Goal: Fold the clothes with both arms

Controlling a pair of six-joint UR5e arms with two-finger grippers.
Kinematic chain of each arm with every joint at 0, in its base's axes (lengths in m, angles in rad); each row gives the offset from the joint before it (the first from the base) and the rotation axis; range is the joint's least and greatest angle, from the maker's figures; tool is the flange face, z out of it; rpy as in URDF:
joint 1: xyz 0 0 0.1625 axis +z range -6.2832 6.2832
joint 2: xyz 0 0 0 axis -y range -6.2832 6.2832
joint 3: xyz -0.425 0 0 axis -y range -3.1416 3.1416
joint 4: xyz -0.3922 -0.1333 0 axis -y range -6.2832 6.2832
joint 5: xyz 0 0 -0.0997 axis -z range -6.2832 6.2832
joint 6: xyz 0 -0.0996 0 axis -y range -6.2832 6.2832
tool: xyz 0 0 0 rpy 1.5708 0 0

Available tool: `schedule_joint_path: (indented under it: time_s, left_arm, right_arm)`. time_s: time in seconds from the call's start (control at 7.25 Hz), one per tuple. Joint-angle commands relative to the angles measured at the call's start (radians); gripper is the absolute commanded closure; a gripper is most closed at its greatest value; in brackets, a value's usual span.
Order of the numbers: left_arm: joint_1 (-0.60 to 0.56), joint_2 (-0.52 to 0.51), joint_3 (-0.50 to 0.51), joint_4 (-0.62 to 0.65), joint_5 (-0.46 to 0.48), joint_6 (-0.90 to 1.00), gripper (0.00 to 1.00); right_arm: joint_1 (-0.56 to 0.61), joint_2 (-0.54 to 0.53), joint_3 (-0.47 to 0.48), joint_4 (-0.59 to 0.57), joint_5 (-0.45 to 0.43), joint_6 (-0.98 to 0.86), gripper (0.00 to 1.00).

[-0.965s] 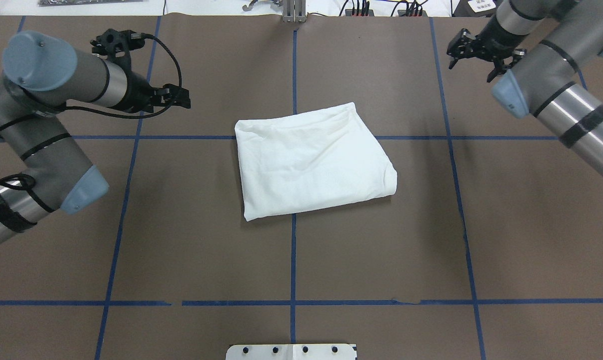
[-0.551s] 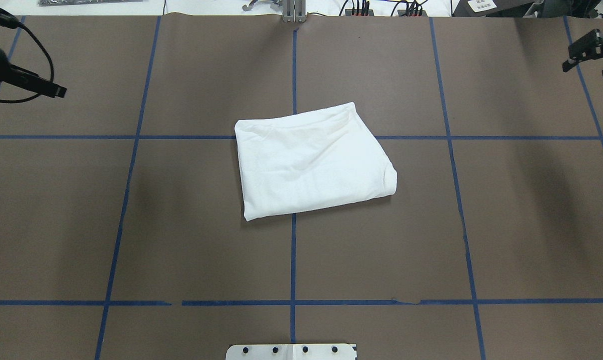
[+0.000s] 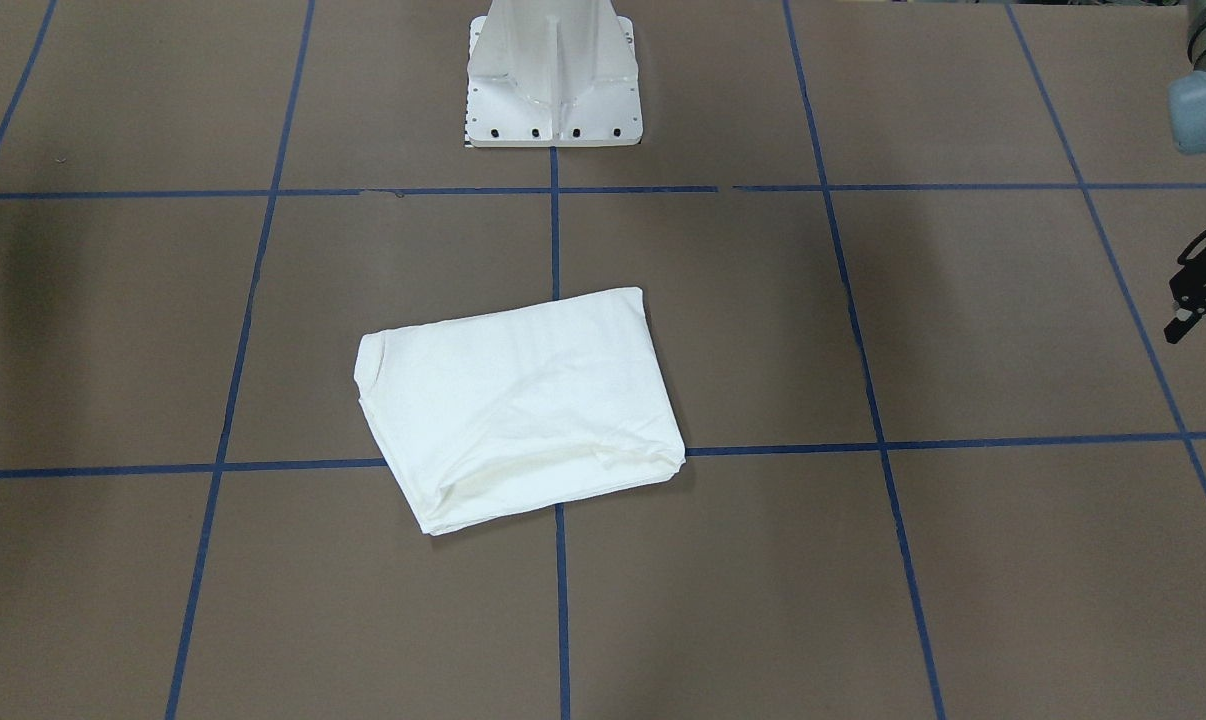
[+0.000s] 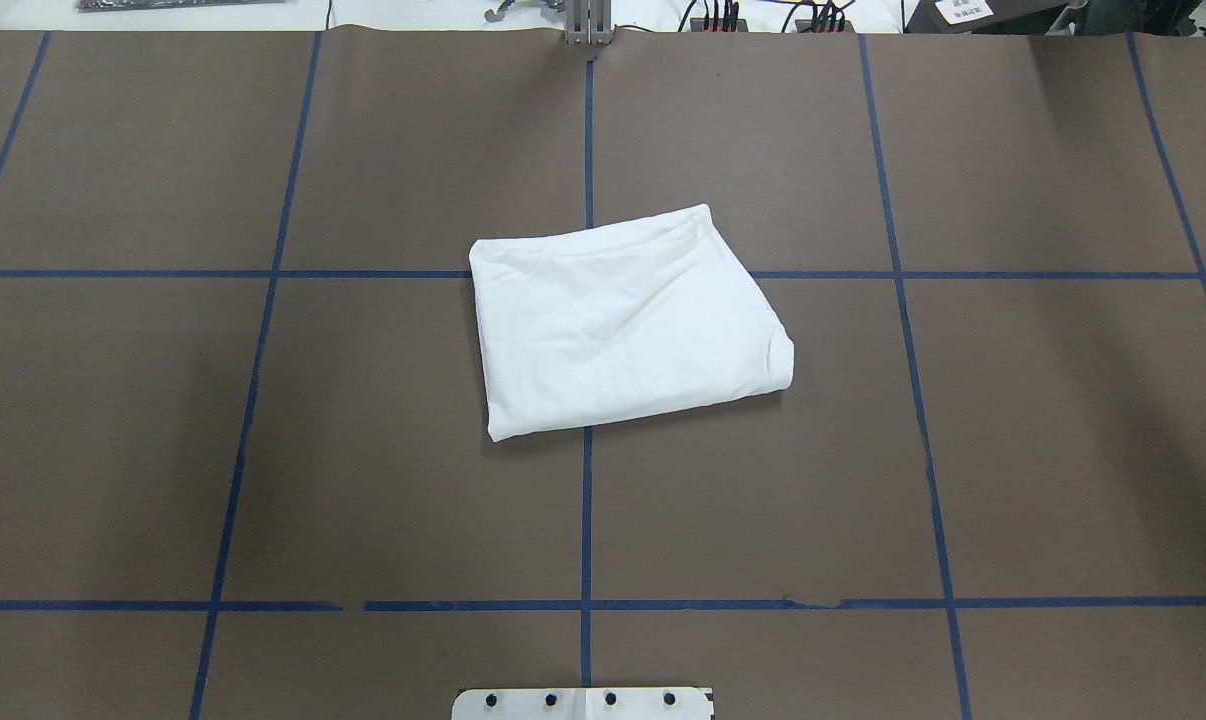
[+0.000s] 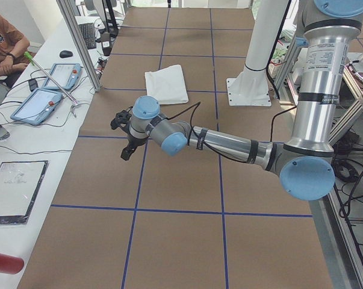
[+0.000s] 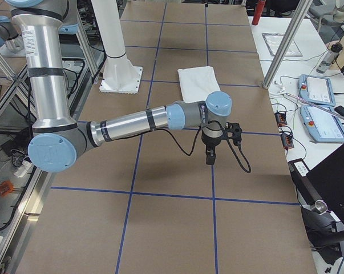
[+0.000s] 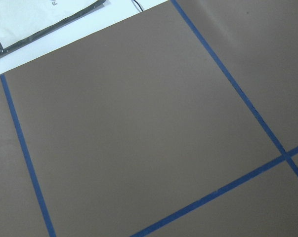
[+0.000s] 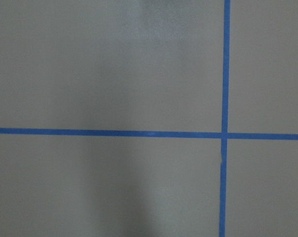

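The white shirt (image 4: 623,325) lies folded into a compact rectangle near the middle of the brown table, on a blue tape cross; it also shows in the front view (image 3: 518,410) and both side views (image 5: 167,84) (image 6: 199,83). Its text, collar and label are hidden. Neither arm touches it. My left gripper (image 3: 1201,295) hangs over the table far to the shirt's side, half cut off by the frame edge; it is open. My right gripper (image 6: 210,149) points down over the table's other end, seen only from the side; it is open. Both wrist views show bare table.
The white pedestal base (image 3: 553,110) stands at the robot's edge of the table. Beyond the table's far edge are aluminium posts (image 5: 79,42), control tablets (image 5: 49,90) (image 6: 320,91) and a seated person (image 5: 0,42). Blue tape lines cross the brown table cover (image 4: 863,450).
Both arms have swung outward and left the overhead view, the left one to the left, the right one to the right. The folded shirt has not moved.
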Motion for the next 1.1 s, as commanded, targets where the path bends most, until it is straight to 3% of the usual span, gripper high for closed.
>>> schedule_joint_path:
  time_s: [0.0,0.14,0.41,0.96]
  left_arm:
    - [-0.034,0.057,-0.038,0.007,-0.015,0.027,0.00]
    - [-0.077,0.084,-0.081,0.020,-0.079,0.026,0.00]
    - [-0.085,0.141,-0.185,0.070,-0.084,0.017,0.00]
    - [-0.070,0.158,-0.146,0.084,-0.044,-0.003,0.00]
  right_arm:
    - [0.018,-0.049,0.047,-0.034,-0.052,-0.114,0.00]
    - [0.018,-0.055,0.057,-0.033,-0.056,-0.131,0.00]
    - [0.020,-0.057,0.054,-0.034,-0.031,-0.131,0.00]
    - [0.035,-0.120,0.077,-0.027,-0.056,-0.127,0.00]
